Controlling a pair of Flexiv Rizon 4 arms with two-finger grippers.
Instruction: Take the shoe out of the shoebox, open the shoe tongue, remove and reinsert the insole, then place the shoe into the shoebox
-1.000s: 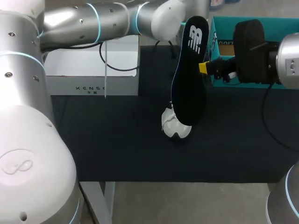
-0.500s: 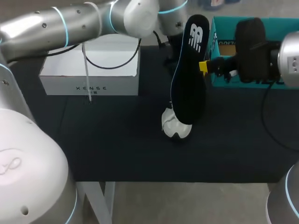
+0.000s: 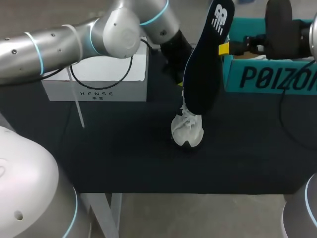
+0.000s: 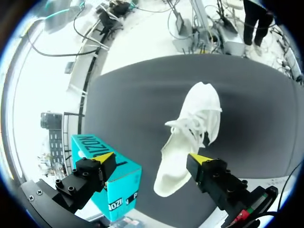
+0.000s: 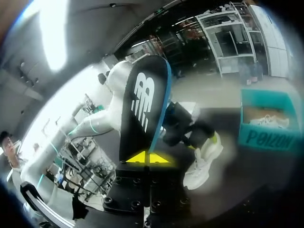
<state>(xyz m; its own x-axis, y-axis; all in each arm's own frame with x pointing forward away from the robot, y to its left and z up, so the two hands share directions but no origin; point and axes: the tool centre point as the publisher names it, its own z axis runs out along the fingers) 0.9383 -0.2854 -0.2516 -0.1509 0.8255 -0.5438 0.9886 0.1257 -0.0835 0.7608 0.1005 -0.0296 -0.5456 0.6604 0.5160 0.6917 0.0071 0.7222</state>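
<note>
The right end effector (image 5: 143, 158) is clamped on one edge of the dark insole (image 5: 142, 104), which stands nearly upright ahead of it (logo side toward its wrist). The left end effector (image 4: 153, 159) is spread wide and grips nothing. The white shoe (image 4: 194, 121) lies on the bench (image 4: 256, 118) ahead, between its fingers. The teal shoebox (image 4: 111, 183) sits beside one finger.

Insole (image 3: 204, 69) over shoe (image 3: 187, 130) — shoebox (image 3: 270, 78) right.

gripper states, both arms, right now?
left gripper: open, fingers wide apart, white shoe ahead of them, not clamped.
right gripper: shut on the dark insole, holding it up above the table.
</note>
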